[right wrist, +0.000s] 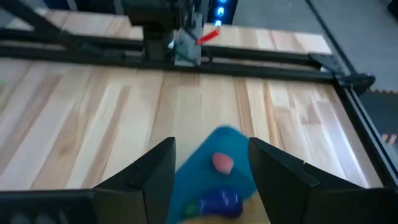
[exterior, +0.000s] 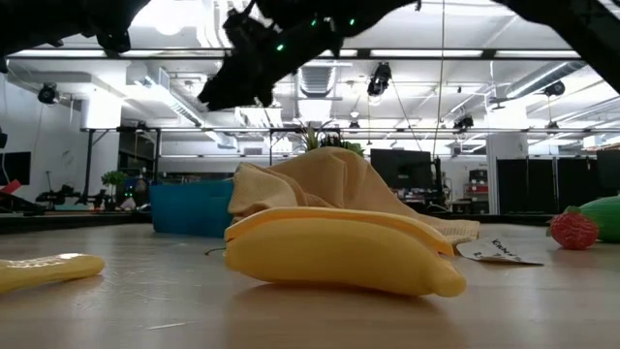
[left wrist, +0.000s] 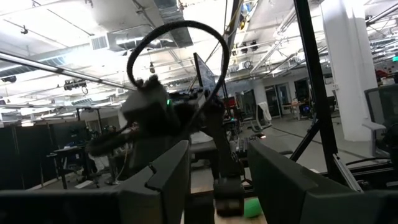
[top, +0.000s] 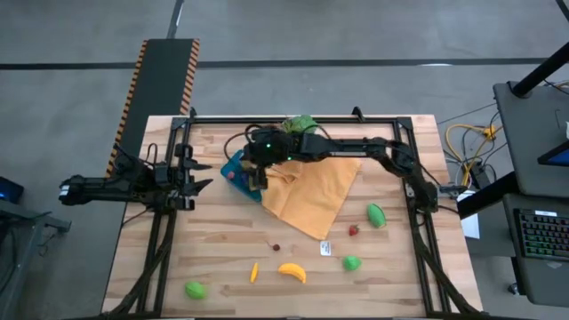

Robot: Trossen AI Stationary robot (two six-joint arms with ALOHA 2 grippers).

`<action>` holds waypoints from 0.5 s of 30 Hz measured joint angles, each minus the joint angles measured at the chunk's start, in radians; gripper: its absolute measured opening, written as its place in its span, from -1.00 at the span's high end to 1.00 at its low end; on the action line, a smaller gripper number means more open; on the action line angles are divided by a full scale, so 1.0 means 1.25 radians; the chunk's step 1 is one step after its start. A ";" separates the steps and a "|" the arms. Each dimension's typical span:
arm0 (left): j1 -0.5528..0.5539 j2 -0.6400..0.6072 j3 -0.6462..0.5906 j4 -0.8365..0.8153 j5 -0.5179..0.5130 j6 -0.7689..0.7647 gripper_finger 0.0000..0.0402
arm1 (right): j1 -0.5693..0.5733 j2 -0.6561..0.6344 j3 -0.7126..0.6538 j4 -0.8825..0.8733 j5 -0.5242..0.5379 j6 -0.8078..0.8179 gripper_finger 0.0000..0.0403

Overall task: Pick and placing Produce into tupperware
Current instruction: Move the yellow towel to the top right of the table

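Wooden table (top: 222,258) — right fingers (right wrist: 171,180) parted, empty, above tupperware (right wrist: 214,171).

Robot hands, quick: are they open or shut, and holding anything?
Left gripper: open, holding nothing, waiting at the table's left edge.
Right gripper: open, holding nothing, over the blue tupperware.

Four green pieces (top: 376,214), two yellow (top: 292,272), one red (top: 353,230), one tupperware (top: 235,170), one cloth (top: 311,196).
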 joint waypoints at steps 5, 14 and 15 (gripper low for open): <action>0.000 0.000 0.000 0.001 0.000 0.000 0.25 | 0.002 -0.079 -0.014 -0.092 0.002 -0.018 0.04; 0.000 0.000 0.000 0.000 0.000 0.000 0.25 | 0.003 -0.168 -0.167 -0.093 0.006 -0.013 0.04; 0.000 0.000 0.000 0.001 0.000 0.000 0.25 | 0.003 -0.170 -0.183 -0.090 0.006 -0.008 0.04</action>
